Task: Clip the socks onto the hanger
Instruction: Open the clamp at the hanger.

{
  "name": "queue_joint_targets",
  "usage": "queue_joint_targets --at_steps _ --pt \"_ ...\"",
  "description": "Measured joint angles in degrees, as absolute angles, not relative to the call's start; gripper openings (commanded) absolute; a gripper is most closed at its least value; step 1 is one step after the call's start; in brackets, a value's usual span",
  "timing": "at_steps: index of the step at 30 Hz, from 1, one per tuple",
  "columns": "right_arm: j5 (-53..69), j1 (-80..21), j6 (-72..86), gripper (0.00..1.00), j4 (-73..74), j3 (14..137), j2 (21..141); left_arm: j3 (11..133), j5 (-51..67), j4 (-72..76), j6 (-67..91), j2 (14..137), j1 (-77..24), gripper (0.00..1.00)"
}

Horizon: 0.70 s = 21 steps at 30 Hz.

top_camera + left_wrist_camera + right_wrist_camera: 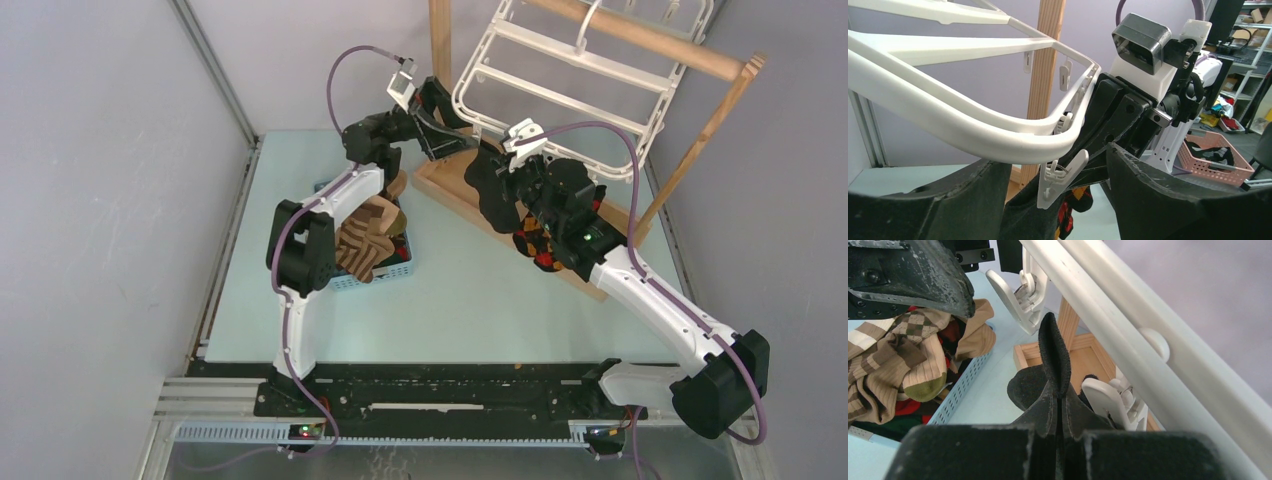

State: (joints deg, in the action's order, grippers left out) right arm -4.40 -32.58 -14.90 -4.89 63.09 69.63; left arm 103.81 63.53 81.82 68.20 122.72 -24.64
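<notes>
The white hanger (560, 95) hangs tilted from the wooden rail. My right gripper (508, 180) is shut on a black sock (535, 245) and holds it up under the hanger's lower left corner. In the right wrist view the shut gripper (1060, 435) pinches the sock (1053, 350), whose top edge reaches a white clip (1020, 300). My left gripper (1053, 160) is open, one finger on each side of that clip (1060, 177), touching neither side. The sock (1023, 210) hangs right behind the clip's tip. I cannot tell whether the clip bites it.
A blue basket (385, 272) under the left arm holds brown striped socks (365, 240). The wooden stand's base (450, 185) lies below the hanger, and its rail (650, 40) carries the hanger hook. A second clip (1113, 400) sits beside my right fingers.
</notes>
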Motion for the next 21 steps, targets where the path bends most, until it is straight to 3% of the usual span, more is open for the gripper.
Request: queue_joint_targets --at_steps 4,12,17,21 --pt "-4.4 -32.6 -14.9 0.00 -4.9 63.1 69.6 103.8 63.5 81.8 68.7 122.7 -24.6 0.56" --pt "-4.4 -32.5 -14.9 0.00 -4.9 63.1 69.6 103.8 62.9 81.9 69.1 122.7 -24.6 0.19" --pt "-4.3 -32.3 -14.9 0.00 -4.4 63.1 69.5 103.8 62.2 82.0 69.2 122.7 -24.6 0.11" --pt "-4.1 -32.2 -14.9 0.00 -3.2 63.0 68.9 103.8 62.2 82.0 69.5 122.7 -24.6 0.10"
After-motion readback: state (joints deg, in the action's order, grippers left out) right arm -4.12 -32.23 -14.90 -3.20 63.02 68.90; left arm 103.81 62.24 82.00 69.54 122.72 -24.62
